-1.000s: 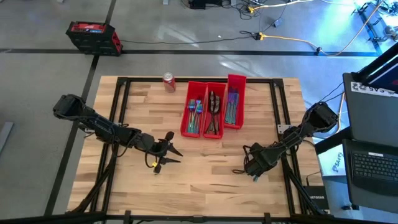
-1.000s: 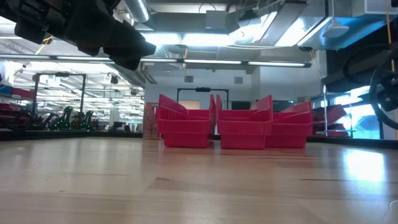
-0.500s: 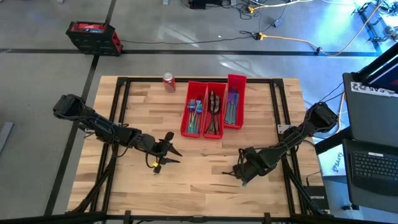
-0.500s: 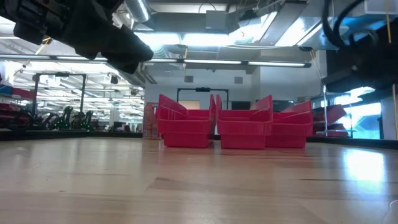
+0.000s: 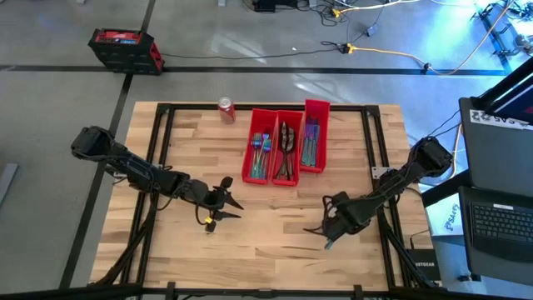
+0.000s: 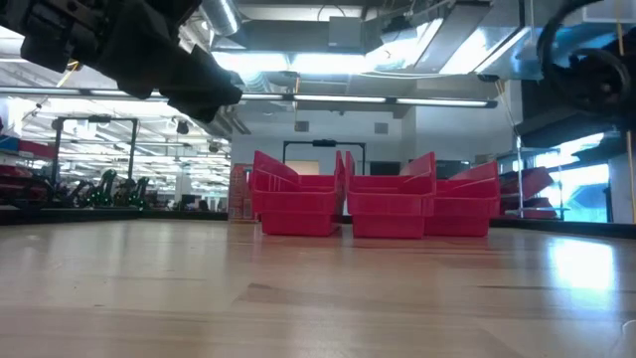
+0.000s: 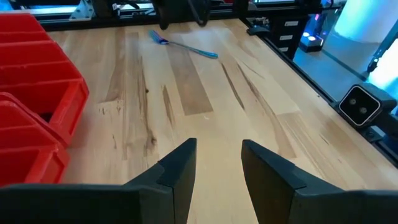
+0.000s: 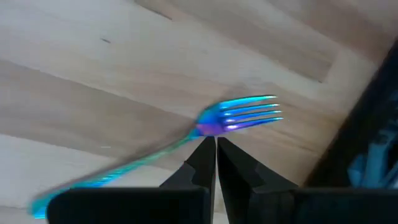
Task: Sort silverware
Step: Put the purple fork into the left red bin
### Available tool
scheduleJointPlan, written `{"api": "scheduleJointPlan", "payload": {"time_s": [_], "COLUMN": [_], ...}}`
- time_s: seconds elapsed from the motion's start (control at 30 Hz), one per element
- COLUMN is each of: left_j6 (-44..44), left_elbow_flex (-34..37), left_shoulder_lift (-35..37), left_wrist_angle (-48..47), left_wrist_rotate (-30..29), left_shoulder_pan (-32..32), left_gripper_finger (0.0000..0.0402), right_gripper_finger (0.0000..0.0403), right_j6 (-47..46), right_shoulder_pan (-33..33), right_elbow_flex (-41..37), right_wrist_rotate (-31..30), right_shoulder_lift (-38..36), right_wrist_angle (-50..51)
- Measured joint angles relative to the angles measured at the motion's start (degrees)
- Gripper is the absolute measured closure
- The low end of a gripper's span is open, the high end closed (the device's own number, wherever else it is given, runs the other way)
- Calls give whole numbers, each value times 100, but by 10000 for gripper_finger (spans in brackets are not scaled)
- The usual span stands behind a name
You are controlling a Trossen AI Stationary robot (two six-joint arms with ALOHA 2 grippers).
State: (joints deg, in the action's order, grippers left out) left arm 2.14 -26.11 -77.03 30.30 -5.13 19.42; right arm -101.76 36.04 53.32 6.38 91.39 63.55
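Note:
One iridescent teal-blue fork sits at the tips of my right gripper, which is shut on it and points steeply down over the table's near right part. The left wrist view shows that same fork far off, under the right arm. More silverware lies in three red bins at the far middle. My left gripper hovers open and empty over the table's left middle, pointing toward the right arm. My right gripper pinches the fork's neck, just behind the tines, between its two fingertips. The fingers come from above, pointing down, and lie across the fork. The handle sticks out sideways, roughly level. Whether its far end touches the table I cannot tell.
A red soda can stands at the far edge, left of the bins. Bare wood lies between the two grippers. In the low view the bins stand far back and the left arm hangs at the upper left.
My right gripper has risen a little and rolled its wrist. It swung slightly toward the table's left and partly back, staying shut on the fork, which has turned with it.

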Motion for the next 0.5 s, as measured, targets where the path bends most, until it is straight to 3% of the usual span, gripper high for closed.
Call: {"api": "scheduleJointPlan", "payload": {"time_s": [0.5], "left_j6": [45], "left_elbow_flex": [0], "left_shoulder_lift": [0], "left_wrist_angle": [12], "left_wrist_rotate": [-173], "left_shoulder_pan": [-1], "left_gripper_finger": [285], "right_gripper_finger": [403], "right_j6": [474], "right_shoulder_pan": [-3], "right_elbow_flex": [-708], "right_wrist_rotate": [-33], "right_shoulder_lift": [0], "right_wrist_angle": [-736]}}
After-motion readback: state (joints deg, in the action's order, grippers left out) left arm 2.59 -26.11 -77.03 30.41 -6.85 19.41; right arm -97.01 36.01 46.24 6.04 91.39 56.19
